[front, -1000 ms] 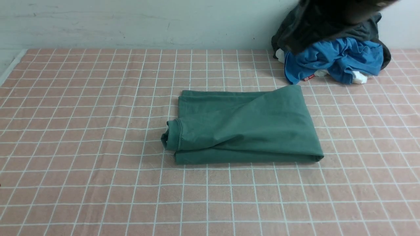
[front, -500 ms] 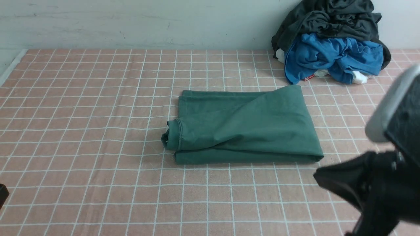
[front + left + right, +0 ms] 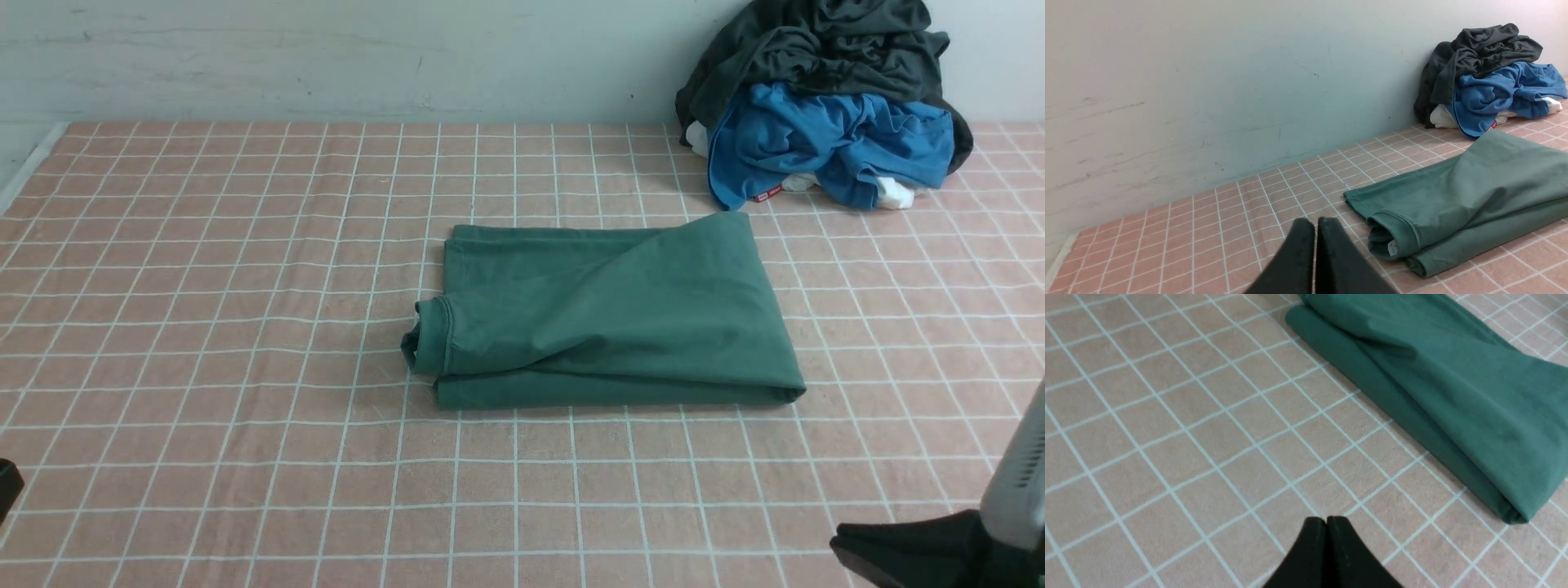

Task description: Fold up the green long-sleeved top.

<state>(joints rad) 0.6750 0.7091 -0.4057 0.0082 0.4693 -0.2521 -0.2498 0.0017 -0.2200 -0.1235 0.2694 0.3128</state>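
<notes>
Front view: the green top (image 3: 604,314) lies folded at the middle of the table (image 3: 204,327). The left gripper (image 3: 1314,222) and right gripper (image 3: 1326,520) are both closed and empty.

both tools, left tool (image 3: 1315,222) and right tool (image 3: 1326,521), empty, fingers pressed together, well above the table at the near corners

My front camera looks forward and down over the table (image 3: 204,367). Both wrist cameras sit well above the table, sharing the green long-sleeved top (image 3: 1474,192).
</notes>
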